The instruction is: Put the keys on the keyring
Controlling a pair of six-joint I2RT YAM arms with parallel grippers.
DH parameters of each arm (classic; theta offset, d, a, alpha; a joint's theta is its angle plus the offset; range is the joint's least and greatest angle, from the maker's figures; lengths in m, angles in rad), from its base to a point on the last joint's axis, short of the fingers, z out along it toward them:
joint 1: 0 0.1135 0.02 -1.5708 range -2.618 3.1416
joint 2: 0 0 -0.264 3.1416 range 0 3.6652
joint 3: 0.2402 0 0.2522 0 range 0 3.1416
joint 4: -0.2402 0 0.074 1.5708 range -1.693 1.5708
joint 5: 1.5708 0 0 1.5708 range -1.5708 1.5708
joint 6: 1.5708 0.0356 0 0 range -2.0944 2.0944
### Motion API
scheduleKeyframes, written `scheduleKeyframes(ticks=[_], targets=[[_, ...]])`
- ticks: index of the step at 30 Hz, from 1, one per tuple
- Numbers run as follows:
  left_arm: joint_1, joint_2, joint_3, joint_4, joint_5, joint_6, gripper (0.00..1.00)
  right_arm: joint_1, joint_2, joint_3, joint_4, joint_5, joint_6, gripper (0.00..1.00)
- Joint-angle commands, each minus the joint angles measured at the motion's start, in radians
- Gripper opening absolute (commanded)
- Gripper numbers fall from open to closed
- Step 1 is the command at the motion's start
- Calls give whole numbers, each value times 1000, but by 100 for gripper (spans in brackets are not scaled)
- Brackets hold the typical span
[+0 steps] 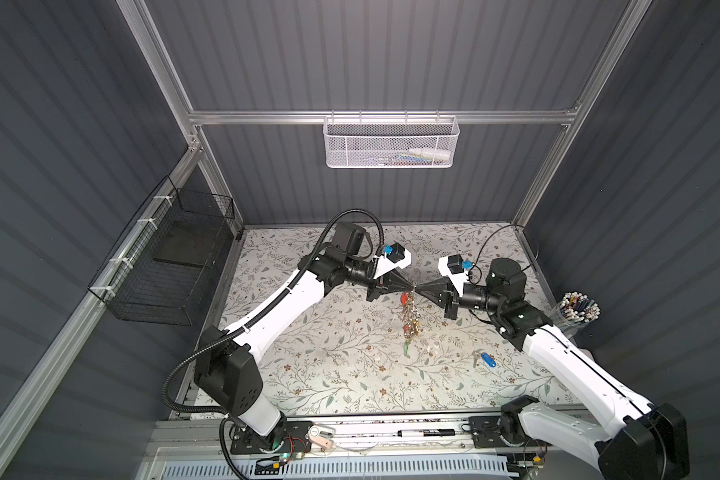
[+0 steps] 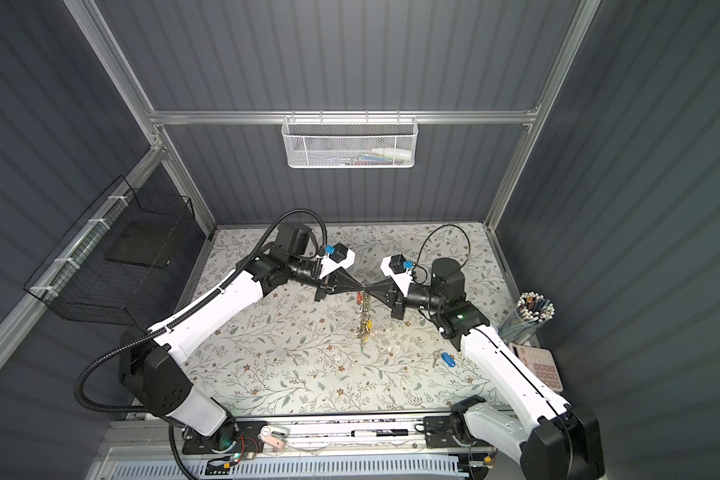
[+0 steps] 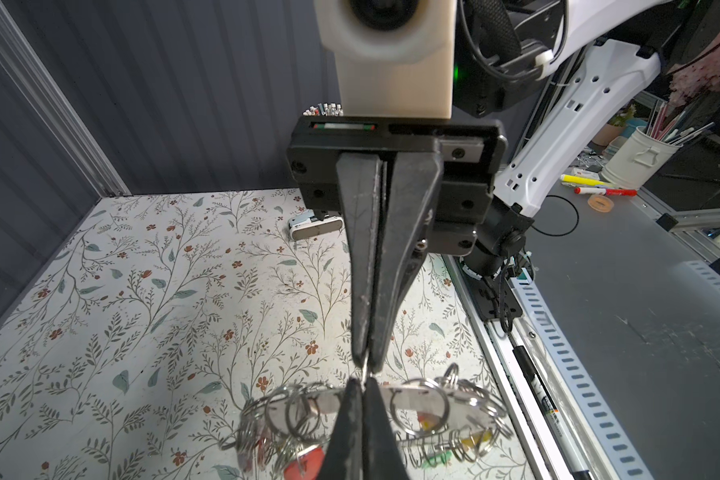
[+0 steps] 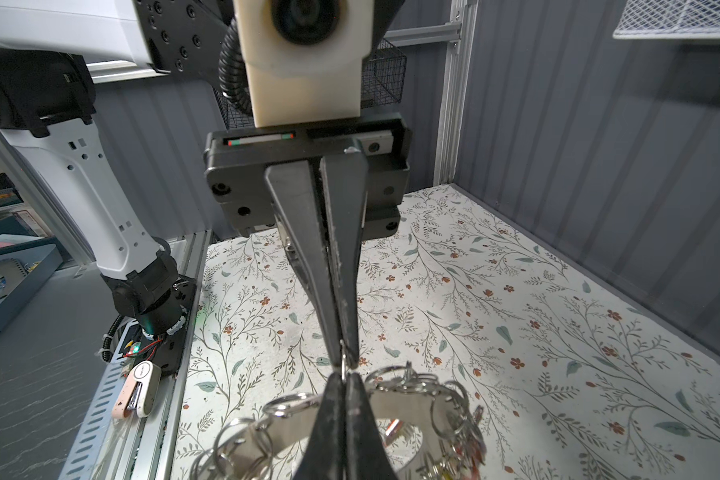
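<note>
The keyring [image 1: 410, 316] is a flat grey metal plate hung with split rings and coloured tags. It dangles above the middle of the table in both top views. My two grippers meet tip to tip just above it. The left gripper [image 1: 408, 286] [image 3: 362, 381] and the right gripper [image 1: 420, 289] [image 4: 344, 376] are both shut on one thin silver split ring [image 3: 364, 371] at the plate's [image 3: 416, 401] rim. The keys [image 1: 486, 360] [image 2: 447, 360], silver with a blue tag, lie on the floral table beside the right arm, apart from both grippers.
A cup of pens [image 1: 580, 311] stands at the table's right edge, with a pink calculator [image 2: 541, 368] beside it. A white mesh basket [image 1: 391, 143] hangs on the back wall and a black wire basket [image 1: 171, 270] on the left wall. A marker [image 1: 427, 433] lies on the front rail.
</note>
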Motion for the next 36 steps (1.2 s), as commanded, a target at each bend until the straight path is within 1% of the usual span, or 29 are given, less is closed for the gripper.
scheduleKeyframes(ticks=[1, 3, 4, 6, 8, 10, 12, 15, 18, 25, 27, 33, 36], targets=[[-4, -10, -14, 84, -1, -71, 0, 3, -4, 4, 51, -19, 25, 1], [-4, -32, -78, 199, -10, -161, 0, 1, -14, 1, 64, 7, 54, 19], [-4, -41, -101, 255, -12, -205, 0, 0, -20, -3, 72, 24, 63, 27], [-4, -57, -132, 333, -23, -265, 0, -10, -43, -17, 107, 65, 98, 33], [-4, -78, -173, 432, -39, -335, 0, -35, -64, -32, 159, 93, 166, 35], [-4, -103, -209, 515, -58, -393, 0, -65, -84, -47, 221, 93, 259, 36], [-4, -130, -256, 624, -72, -471, 0, -84, -101, -65, 269, 117, 340, 40], [-4, -170, -353, 844, -113, -608, 0, -95, -116, -68, 259, 180, 423, 42], [-4, -201, -440, 1025, -162, -716, 0, -102, -115, -68, 231, 207, 460, 43], [-9, -214, -561, 1351, -274, -910, 0, -107, -92, -75, 251, 169, 507, 48], [-13, -210, -582, 1416, -300, -953, 0, -107, -90, -83, 270, 154, 515, 50], [-37, -201, -641, 1587, -375, -1042, 0, -107, -81, -85, 299, 121, 533, 53], [-63, -192, -659, 1626, -406, -1034, 0, -106, -71, -90, 336, 96, 547, 53]])
